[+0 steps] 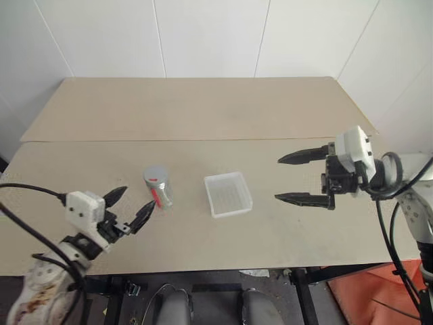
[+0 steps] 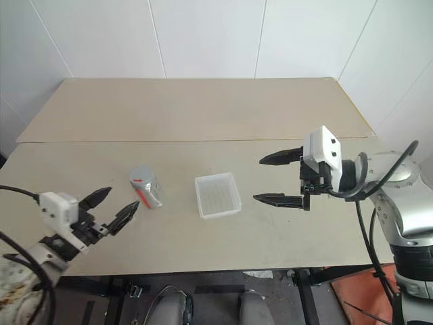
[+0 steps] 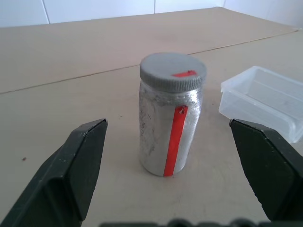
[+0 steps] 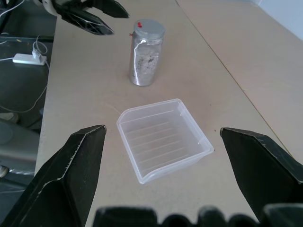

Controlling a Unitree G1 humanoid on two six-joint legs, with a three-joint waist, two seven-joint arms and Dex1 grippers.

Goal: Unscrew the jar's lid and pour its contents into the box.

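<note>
You see two grippers of matching build: the left gripper [image 1: 130,207] and the right gripper [image 1: 289,178] each carry two black, tapered, pointed fingers on a black base behind a white boxy housing. Behind the right one sits a rounded silver-grey wrist segment. Black cables loop along both arms.

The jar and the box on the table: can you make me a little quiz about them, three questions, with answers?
1. True or false: the lid is off the jar.
2. What lies in the box? A) brown bits B) nothing C) the lid
3. Which gripper is nearer the jar?

Key: 1. False, it sits on top. 2. B. 3. The left gripper, open beside it; the right gripper hangs open past the box.
</note>
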